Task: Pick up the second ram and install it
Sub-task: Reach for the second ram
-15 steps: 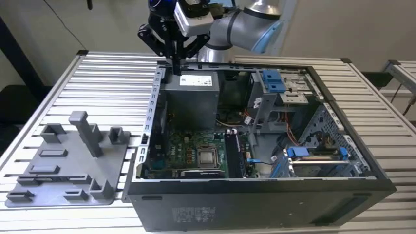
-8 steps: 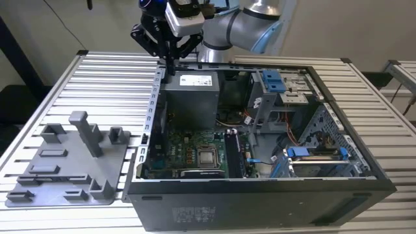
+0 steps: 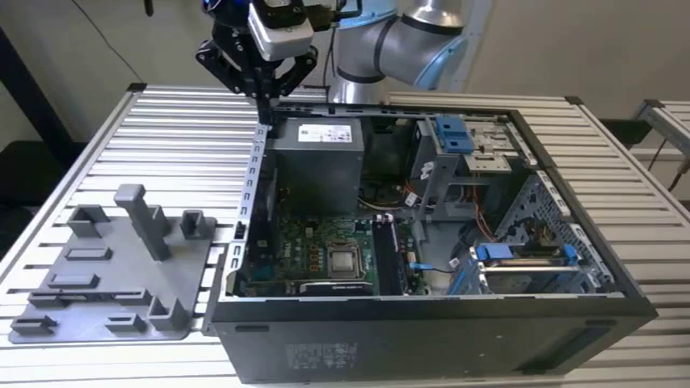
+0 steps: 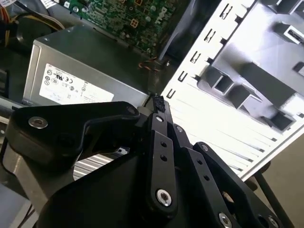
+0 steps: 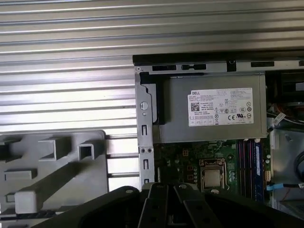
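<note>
One gripper (image 3: 265,97) above one open case (image 3: 431,323); one grey tray (image 3: 108,279) beside.

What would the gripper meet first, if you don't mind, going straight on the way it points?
The gripper would probably meet the computer case's side-wall rim first, beside the grey power supply; depth is unclear there.

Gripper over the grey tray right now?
No, in the exterior view the gripper hangs over the far corner of the computer case by the power supply, well apart from the grey tray.
</note>
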`<state>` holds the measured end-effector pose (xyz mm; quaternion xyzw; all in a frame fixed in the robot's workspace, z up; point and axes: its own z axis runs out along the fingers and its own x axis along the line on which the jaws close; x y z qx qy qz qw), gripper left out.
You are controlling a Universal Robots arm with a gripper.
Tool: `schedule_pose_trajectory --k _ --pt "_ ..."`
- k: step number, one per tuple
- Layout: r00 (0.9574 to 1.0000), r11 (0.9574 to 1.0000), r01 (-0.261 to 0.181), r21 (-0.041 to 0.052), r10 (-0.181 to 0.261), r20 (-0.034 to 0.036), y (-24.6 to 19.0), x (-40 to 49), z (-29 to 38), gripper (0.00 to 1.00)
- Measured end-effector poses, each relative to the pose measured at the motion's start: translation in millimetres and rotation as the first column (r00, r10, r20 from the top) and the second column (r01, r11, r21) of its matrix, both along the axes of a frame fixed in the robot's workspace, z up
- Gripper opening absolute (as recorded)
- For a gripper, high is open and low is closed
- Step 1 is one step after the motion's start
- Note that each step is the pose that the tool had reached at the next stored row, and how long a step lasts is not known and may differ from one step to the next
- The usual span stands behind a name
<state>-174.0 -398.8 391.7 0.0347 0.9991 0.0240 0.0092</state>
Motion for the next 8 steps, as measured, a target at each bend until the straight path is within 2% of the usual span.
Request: schedule_pose_trajectory --k 8 --pt "1.0000 1.0000 -0.001 0.0008 0.001 0.0000 0.0 -20.3 0.0 0.11"
